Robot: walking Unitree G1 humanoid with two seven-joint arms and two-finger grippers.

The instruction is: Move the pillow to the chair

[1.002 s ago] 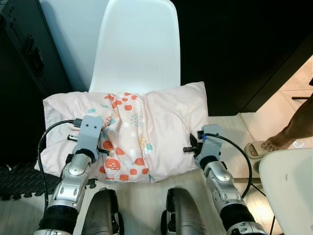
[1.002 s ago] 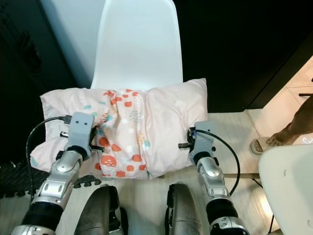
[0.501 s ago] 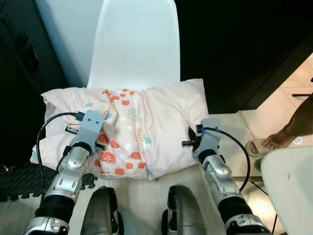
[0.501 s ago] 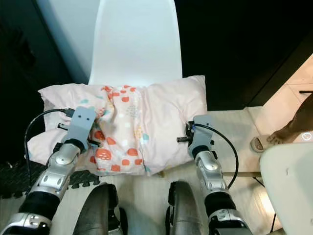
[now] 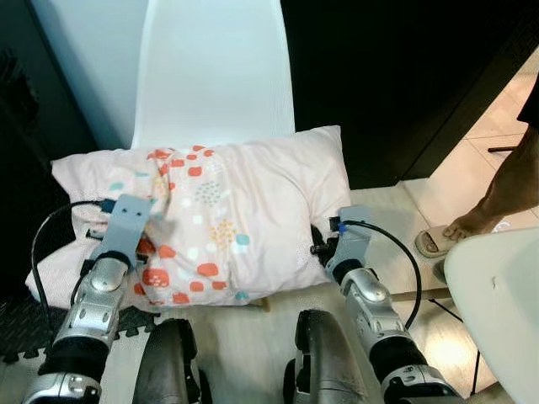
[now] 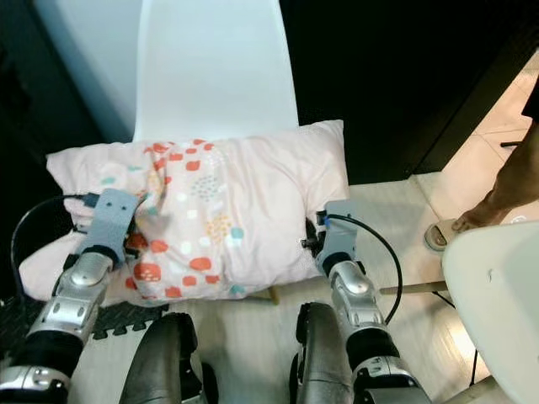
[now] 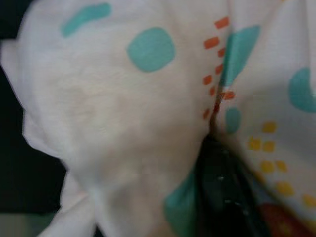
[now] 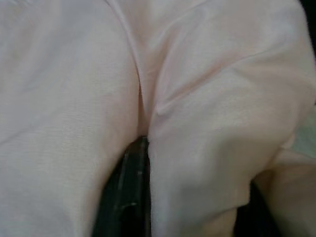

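Pale pink spotted fabric pillow [image 5: 210,223] lay across a white plastic chair [image 5: 210,76] above beige tiled floor [image 5: 396,210]; left hand [image 7: 217,148] and right hand [image 8: 140,148] each clamped its cloth.

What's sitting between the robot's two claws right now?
The pillow, in both eye views. The left gripper and right gripper press into its two ends, and the wrist views show its fabric bunched around black fingers.
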